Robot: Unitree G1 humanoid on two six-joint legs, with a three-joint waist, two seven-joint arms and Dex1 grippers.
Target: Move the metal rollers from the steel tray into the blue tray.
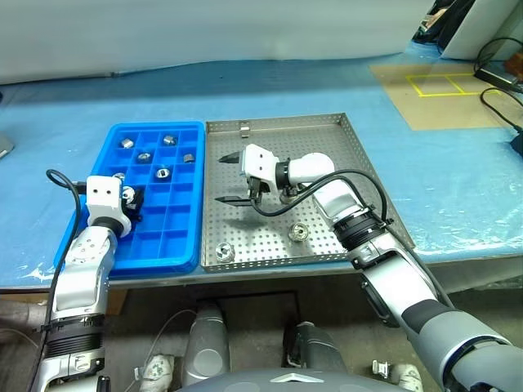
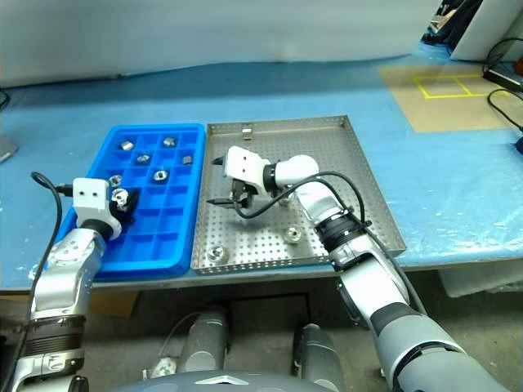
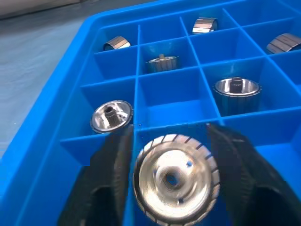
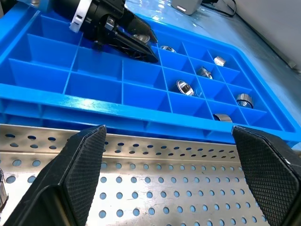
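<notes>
Left hand (image 3: 171, 188): poised low over the near left compartments of the blue tray (image 1: 181, 263), a ribbed metal roller (image 3: 175, 181) sitting between its black fingers (image 3: 110, 183). The fingers stand just beside the roller's rim, and whether they grip it or have let go cannot be told.
Why there: the roller sits at a compartment, apparently the slot chosen for it, next to one that holds a roller.
Right hand (image 1: 234, 176): parked above the steel tray (image 1: 359, 163), its fingers spread wide and holding nothing, pointing toward the blue tray; likely waiting for its turn to pick.
Blue tray: lies on the blue worktop (image 1: 270, 86), touching the steel tray's left rim; several rollers sit one to a compartment in its far rows.
Steel tray: two rollers (image 1: 297, 232) in plain sight on the perforated floor near the front rim, well apart, so the job is judged unfinished.
</notes>
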